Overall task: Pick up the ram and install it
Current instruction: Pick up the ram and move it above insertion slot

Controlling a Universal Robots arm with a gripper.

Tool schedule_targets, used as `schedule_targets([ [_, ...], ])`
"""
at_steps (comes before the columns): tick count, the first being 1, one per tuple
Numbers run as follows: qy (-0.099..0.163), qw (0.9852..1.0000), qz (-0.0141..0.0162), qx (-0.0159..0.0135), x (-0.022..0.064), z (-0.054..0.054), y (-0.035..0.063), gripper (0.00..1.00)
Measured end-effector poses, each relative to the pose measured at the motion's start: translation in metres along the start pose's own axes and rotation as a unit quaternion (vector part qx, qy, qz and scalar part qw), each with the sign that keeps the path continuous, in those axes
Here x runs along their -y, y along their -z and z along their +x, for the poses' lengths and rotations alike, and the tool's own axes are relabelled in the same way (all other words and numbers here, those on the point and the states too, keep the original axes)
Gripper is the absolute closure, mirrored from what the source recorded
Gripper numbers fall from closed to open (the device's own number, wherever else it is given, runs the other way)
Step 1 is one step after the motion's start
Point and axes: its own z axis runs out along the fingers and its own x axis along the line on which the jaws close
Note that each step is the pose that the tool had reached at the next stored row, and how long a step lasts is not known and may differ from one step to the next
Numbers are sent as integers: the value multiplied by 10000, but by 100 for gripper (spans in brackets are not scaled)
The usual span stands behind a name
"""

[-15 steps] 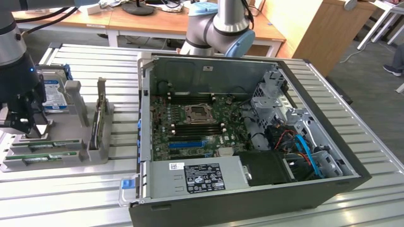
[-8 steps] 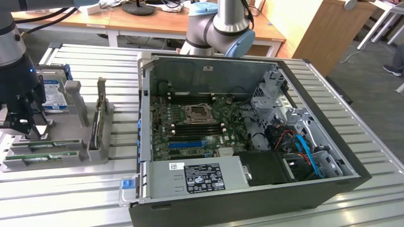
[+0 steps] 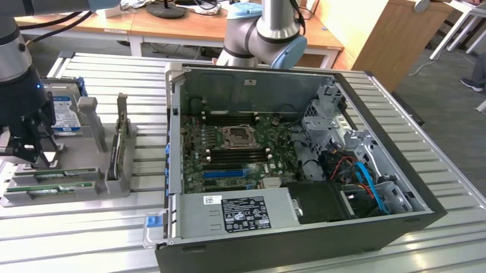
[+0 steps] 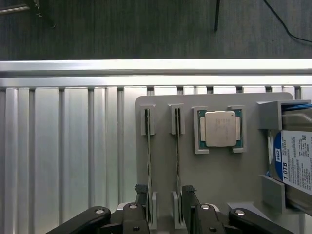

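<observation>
The surface carries an open case well off beside my tool. The holder lies directly under it, jaws spread wide. The ram stands on edge beneath, a twin just beside it; I should centre over one alone and descend square.
</observation>
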Motion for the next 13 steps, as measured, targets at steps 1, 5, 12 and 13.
schedule_targets([
  [1, 0, 10000, 0, 0, 0, 0, -13, 59],
  [5, 0, 10000, 0, 0, 3, 0, -75, 59],
  [12, 0, 10000, 0, 0, 6, -1, -154, 59],
  [13, 0, 10000, 0, 0, 6, -1, -163, 59],
])
